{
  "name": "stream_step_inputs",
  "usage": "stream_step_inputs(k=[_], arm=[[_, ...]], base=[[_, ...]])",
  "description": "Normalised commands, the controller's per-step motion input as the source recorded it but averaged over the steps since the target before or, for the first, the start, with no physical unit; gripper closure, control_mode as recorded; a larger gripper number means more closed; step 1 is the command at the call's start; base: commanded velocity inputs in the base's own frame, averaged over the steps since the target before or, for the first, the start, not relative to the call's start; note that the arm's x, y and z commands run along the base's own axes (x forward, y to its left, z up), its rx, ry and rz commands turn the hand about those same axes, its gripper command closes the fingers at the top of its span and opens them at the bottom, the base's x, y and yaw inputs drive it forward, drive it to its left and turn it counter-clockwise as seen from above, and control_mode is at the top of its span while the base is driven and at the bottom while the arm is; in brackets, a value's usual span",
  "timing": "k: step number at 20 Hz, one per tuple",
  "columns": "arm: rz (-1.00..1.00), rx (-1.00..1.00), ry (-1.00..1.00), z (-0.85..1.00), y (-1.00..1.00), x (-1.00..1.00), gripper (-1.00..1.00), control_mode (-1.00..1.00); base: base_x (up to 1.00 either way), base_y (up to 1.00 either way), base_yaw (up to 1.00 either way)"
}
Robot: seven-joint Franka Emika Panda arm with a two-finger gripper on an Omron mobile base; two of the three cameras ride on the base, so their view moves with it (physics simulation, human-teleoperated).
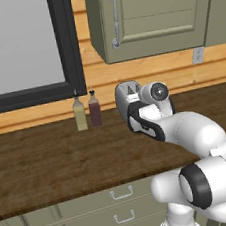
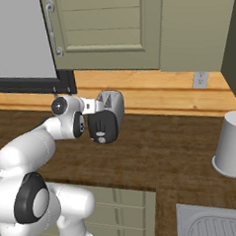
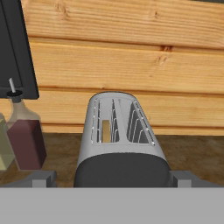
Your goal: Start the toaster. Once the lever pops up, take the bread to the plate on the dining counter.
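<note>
Two slots top the toaster (image 3: 120, 140), and we see the bread (image 3: 105, 131) sunk in the left one, edge up. The toaster stands on the wood worktop (image 1: 50, 158) against the plank wall, black end panel toward us. Our gripper (image 3: 111, 180) hangs spread to its full width just before that panel, holding nothing; we judge it is lined up there to reach the lever. Two bottles (image 1: 87, 112) stand just left.

White arm folded forward at the elbow, wrist level. Gripper (image 3: 112, 178) points horizontally ahead, jaws spread wide, nothing held between the fingertips (image 3: 43, 178).
</note>
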Motion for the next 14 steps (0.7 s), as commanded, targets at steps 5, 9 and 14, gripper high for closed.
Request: stream_step_inputs(k=[5,9,14], arm=[[0.00,0.00,0.00,0.00,0.00,0.00,-1.00,-1.00],[0.00,0.00,0.00,0.00,0.00,0.00,-1.00,-1.00],[0.00,0.00,0.00,0.00,0.00,0.00,-1.00,-1.00]], base=[[0.00,0.00,0.00],[0.00,0.00,0.00],[0.00,0.00,0.00]])
